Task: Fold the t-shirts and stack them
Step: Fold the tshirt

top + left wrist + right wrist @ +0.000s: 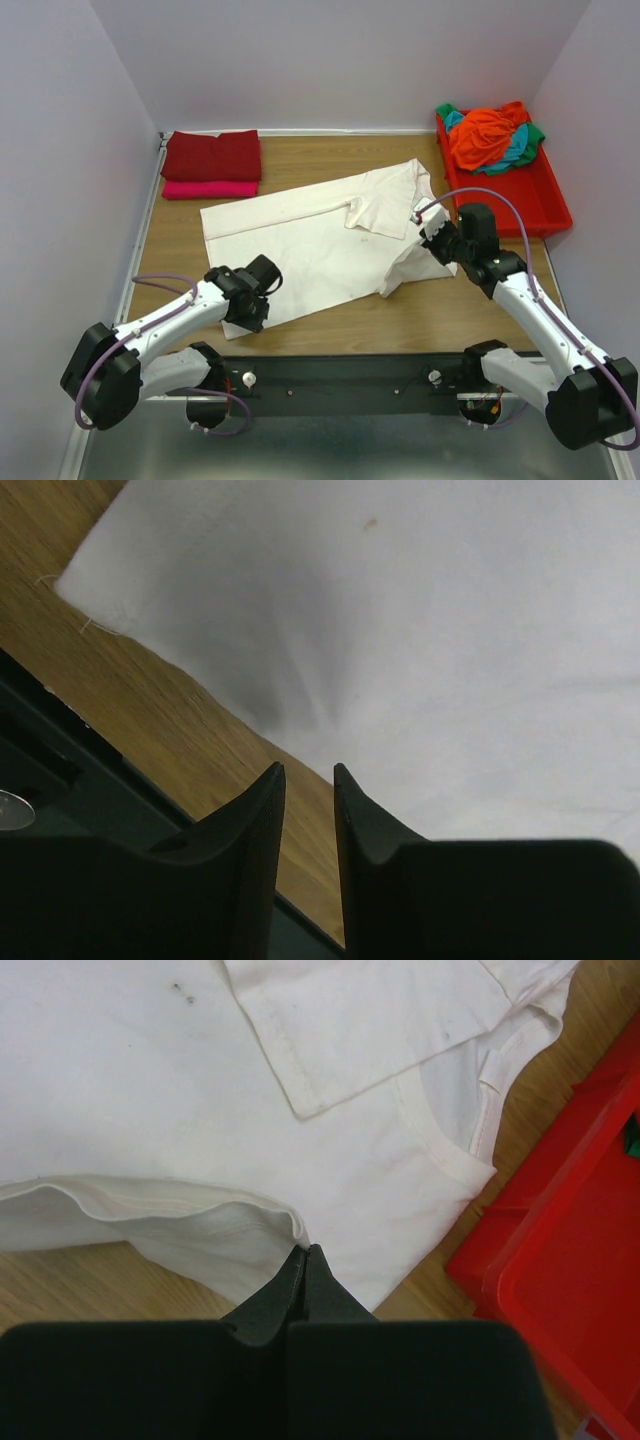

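cream-white t-shirt [320, 240] | dark red t-shirt [212, 155] | pink t-shirt [210, 189] | red tray [545, 205]

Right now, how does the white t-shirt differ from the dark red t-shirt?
The white t-shirt lies spread out centrally, partly folded; the dark red t-shirt is a neat folded rectangle at the far left. The right gripper pinches the white one; no gripper touches the dark red one. Both are plain cloth.
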You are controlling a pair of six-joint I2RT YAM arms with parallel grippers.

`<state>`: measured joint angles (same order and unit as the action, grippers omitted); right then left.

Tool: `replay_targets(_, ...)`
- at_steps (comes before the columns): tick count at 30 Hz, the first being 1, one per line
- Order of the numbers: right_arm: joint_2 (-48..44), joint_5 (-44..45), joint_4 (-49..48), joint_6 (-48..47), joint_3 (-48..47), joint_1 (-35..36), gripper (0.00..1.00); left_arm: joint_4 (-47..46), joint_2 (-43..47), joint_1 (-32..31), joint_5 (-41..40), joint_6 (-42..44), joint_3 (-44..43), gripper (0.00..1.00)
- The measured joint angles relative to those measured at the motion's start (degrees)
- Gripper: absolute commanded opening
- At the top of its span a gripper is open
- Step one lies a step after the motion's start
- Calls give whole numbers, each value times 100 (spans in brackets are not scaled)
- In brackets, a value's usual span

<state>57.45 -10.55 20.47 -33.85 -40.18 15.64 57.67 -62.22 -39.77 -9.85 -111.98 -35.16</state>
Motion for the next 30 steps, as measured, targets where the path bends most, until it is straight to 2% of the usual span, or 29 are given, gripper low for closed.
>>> replay_targets(3, -4, 0, 0, 13, 0, 0, 1, -22, -26, -7, 46, -46, 118, 39)
replay_targets(5, -4, 0, -2, 31, 0, 0, 0, -63, -76, -7, 46, -66, 114, 47)
replay_targets(10, -4, 2, -4, 48, 0, 0, 1, -201, -308, -11, 48, -85, 111, 49)
replay_targets(23, -4, 7, -4, 85, 0, -39, 1, -623, -581, -11, 74, -122, 184, 40)
replay_targets(27, -4, 7, -7, 83, 0, -55, 1, -662, -590, -11, 116, -127, 186, 31)
replay_targets(28, -4, 7, -4, 83, 0, -61, 1, -693, -590, -11, 131, -125, 192, 26)
replay_targets(30, -4, 7, -4, 85, 0, -72, 1, -745, -592, -11, 142, -129, 201, 24)
